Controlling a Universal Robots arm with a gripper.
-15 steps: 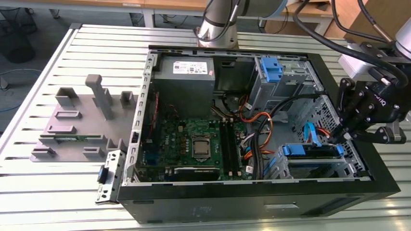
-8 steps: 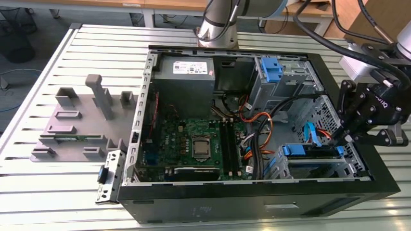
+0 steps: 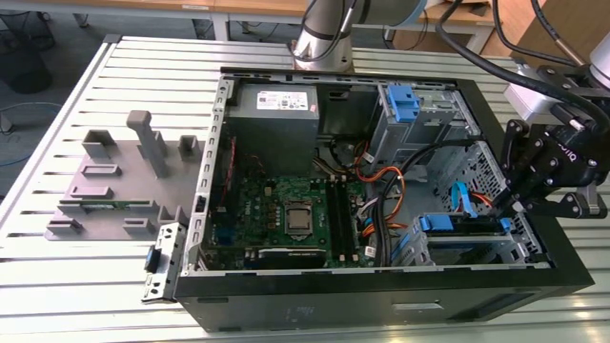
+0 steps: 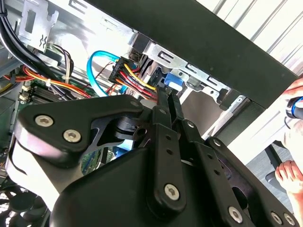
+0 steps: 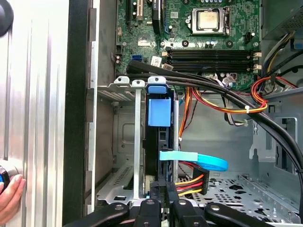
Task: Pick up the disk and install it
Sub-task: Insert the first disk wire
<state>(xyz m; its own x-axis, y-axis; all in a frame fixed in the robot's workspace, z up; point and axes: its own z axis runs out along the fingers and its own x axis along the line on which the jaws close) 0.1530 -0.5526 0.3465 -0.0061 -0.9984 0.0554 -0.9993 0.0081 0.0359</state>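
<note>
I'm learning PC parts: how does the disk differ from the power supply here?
The power supply is a big grey box with a white sticker; the disk is a thin slab with blue rails. The power supply sits bare in a corner; the disk is slotted in a metal cage. Both are inside the case.

The gripper [image 3: 561,187] is matt black metal, its links pinned with bright steel screw heads [image 4: 172,191]. Just ahead of its fingertips, the disk [image 5: 157,137] shows a smooth blue plastic rail against dark metal, seated in a dull, bare sheet-metal cage [image 5: 124,142]. Nearby cables [image 5: 222,97] wear glossy black sleeving. The computer case [image 3: 381,304] is matt black; the table [image 3: 76,286] beneath is ribbed, brushed aluminium.
</note>
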